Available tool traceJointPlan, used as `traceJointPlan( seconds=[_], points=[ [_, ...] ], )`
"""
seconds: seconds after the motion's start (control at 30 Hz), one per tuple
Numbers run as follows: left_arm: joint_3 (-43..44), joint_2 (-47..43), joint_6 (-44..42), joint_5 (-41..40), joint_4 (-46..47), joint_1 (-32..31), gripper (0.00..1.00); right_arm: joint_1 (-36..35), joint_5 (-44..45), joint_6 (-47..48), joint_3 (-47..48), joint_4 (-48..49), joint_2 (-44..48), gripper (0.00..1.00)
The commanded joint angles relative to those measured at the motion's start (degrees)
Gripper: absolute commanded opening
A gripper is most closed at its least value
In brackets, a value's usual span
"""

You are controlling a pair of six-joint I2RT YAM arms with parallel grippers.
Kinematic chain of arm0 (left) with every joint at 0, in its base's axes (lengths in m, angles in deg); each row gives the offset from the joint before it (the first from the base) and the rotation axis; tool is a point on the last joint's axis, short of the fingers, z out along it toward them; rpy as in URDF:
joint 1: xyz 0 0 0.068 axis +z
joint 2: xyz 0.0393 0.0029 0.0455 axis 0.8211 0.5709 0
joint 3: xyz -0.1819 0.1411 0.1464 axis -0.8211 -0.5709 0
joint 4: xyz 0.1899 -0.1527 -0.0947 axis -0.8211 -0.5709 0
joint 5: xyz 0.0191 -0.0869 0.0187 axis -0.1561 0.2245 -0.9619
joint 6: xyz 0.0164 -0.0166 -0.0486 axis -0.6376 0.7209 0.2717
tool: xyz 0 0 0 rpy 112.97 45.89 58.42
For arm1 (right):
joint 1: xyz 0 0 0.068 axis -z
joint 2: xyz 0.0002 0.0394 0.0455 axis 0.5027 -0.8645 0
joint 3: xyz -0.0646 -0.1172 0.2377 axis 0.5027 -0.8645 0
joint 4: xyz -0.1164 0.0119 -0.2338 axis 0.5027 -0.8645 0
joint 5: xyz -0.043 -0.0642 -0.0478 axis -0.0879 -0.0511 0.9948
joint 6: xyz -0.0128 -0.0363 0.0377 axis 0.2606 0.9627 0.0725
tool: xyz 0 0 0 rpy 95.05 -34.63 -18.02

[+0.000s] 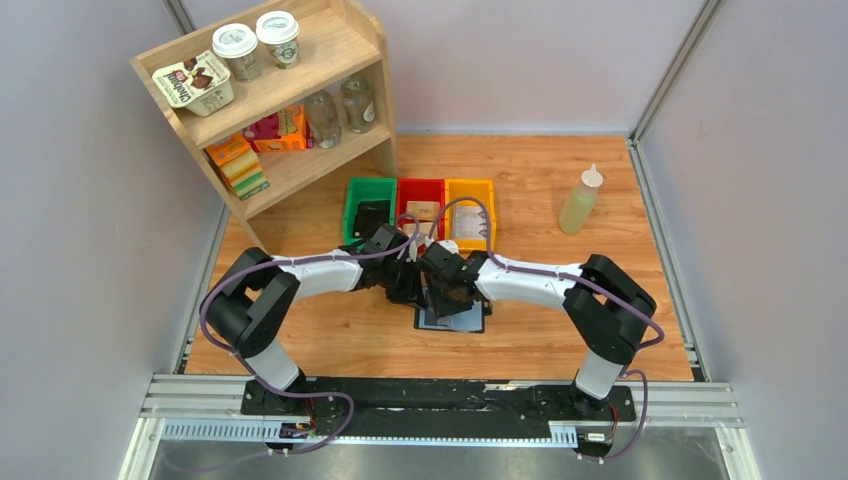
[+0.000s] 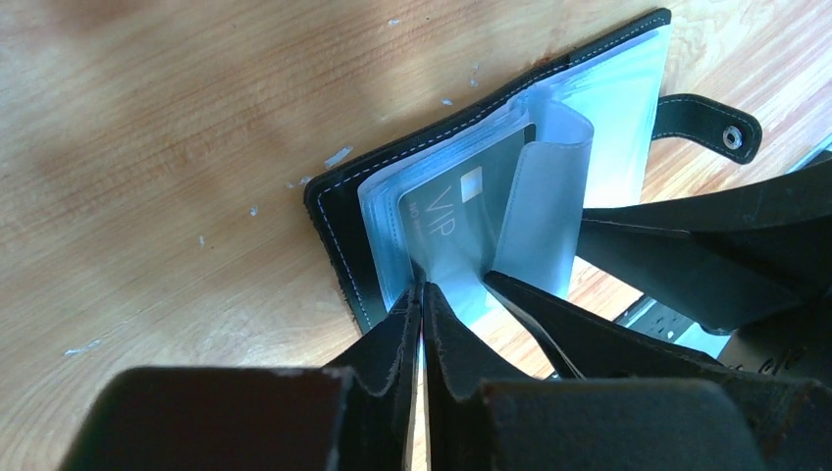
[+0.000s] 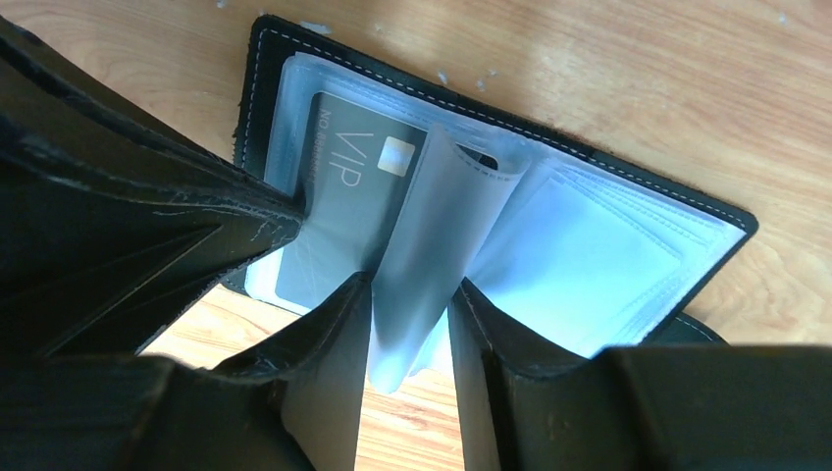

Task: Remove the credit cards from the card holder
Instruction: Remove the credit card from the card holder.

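Wooden table; credit card (half under sleeve)

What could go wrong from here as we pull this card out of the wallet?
1. The left claw pinches at the card edge, where the clear sleeve also lies. If it has both, pulling may drag the whole wallet.
2. The right claw stands open around the upright plastic page and is not holding the wallet down, so it may lift or slide.

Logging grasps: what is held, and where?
Left gripper pinches the VIP card, in its pocket, by its edge; right gripper open around a raised plastic sleeve.
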Motion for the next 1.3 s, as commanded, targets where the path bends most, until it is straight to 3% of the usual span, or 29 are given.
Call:
traceJointPlan(
  seconds=[0.0, 0.2, 0.33, 0.57, 0.87, 1.27],
  points=[
    [-0.2, 2.7, -0.9, -2.3, -2.1, -0.6, 0.10, 0.2, 7.0, -1.2, 1.5, -5.9, 0.3, 0.40],
    [0.2, 3.5, -1.4, -2.6, -3.4, -0.6, 0.08, 0.1, 15.0, -2.7, 3.4, -11.9, 1.8, 0.44],
    [0.5, 3.3, -1.8, -2.9, -3.9, -0.6, 0.08, 0.4, 19.3, -2.7, 3.4, -15.1, 2.8, 0.52],
    [0.2, 1.4, -2.1, -3.6, -3.9, -0.6, 0.07, 3.0, 21.8, -5.0, 0.4, -16.9, 9.6, 0.55],
    [0.2, 1.3, -2.2, -3.3, -3.7, -0.6, 0.07, 3.3, 4.1, 2.1, -7.8, 7.3, 24.7, 0.50],
    [-0.1, 0.8, -2.3, -3.5, -3.9, -0.6, 0.07, 15.4, -22.3, -6.2, -20.8, 26.7, 18.6, 0.40]
  ],
)
